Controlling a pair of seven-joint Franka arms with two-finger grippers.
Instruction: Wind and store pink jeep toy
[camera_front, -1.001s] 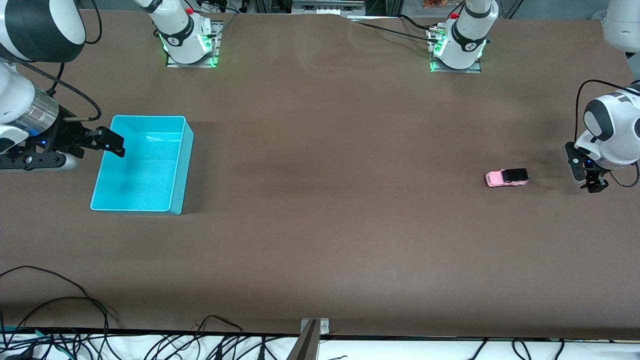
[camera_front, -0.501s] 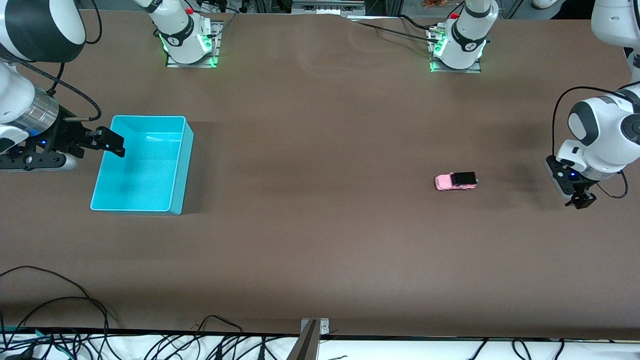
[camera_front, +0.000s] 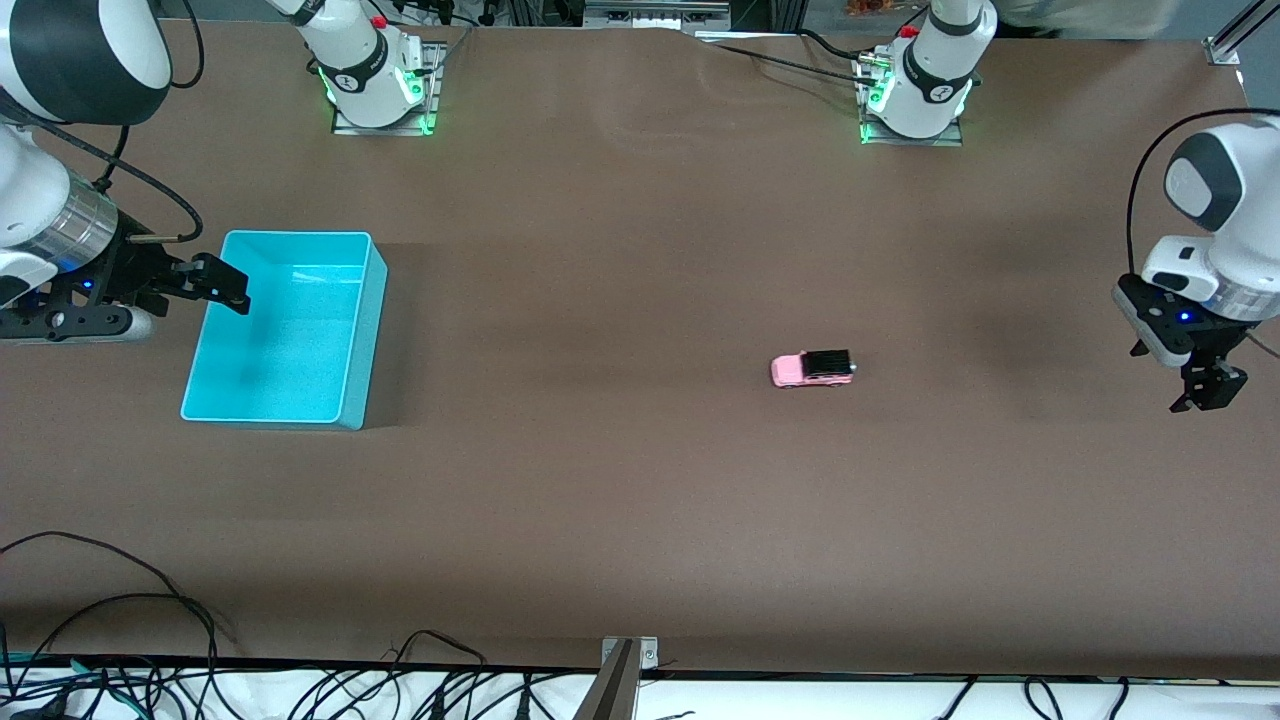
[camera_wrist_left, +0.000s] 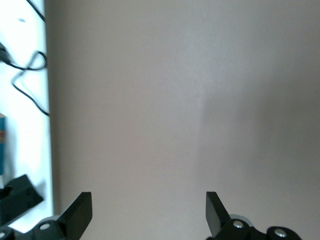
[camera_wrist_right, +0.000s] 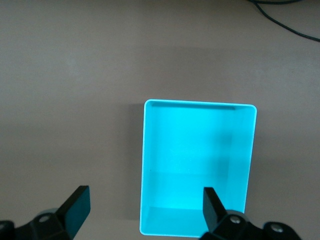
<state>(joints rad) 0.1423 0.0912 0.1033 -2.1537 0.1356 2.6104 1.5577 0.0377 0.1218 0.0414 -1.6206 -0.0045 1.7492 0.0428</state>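
The pink jeep toy (camera_front: 812, 368), light pink with a black roof, stands alone on the brown table, between the middle and the left arm's end. My left gripper (camera_front: 1210, 390) hangs open and empty over the table at the left arm's end, well apart from the jeep. Its wrist view shows open fingers (camera_wrist_left: 80, 212) over bare table; the jeep is out of that view. My right gripper (camera_front: 215, 283) is open and empty over the rim of the turquoise bin (camera_front: 375, 320) at the right arm's end. In the right wrist view the gripper (camera_wrist_right: 145, 212) hangs above the empty bin (camera_wrist_right: 200, 103).
Both arm bases (camera_front: 375, 75) stand along the table edge farthest from the front camera. Cables (camera_front: 150, 640) lie off the table edge nearest the front camera. The left wrist view shows the table's edge and a cable (camera_wrist_left: 27, 80) past it.
The jeep has rolled along the table from near my left gripper toward the right arm's end. My left arm has shifted and risen. The right arm has not moved.
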